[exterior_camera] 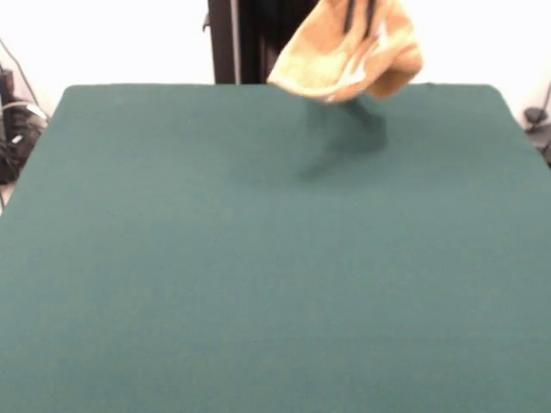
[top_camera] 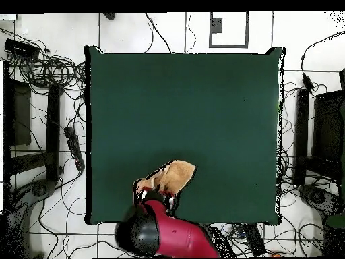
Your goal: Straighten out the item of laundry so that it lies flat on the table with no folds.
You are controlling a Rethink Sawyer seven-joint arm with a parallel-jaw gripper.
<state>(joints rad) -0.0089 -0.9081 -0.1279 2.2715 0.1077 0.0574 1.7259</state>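
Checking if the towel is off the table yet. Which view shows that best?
Front view: the towel hangs bunched at the top edge, clear of the table, with its shadow on the green top below. Overhead only shows the towel as a crumpled patch by the red arm; its height is unreadable there.

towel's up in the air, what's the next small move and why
Probably carry the towel out toward the middle of the table and lower it so its hanging edge touches down first. It dangles bunched from the pincer, clear of the green top with its shadow beneath, and sits close to the table edge on the robot's side, leaving little room to spread there.
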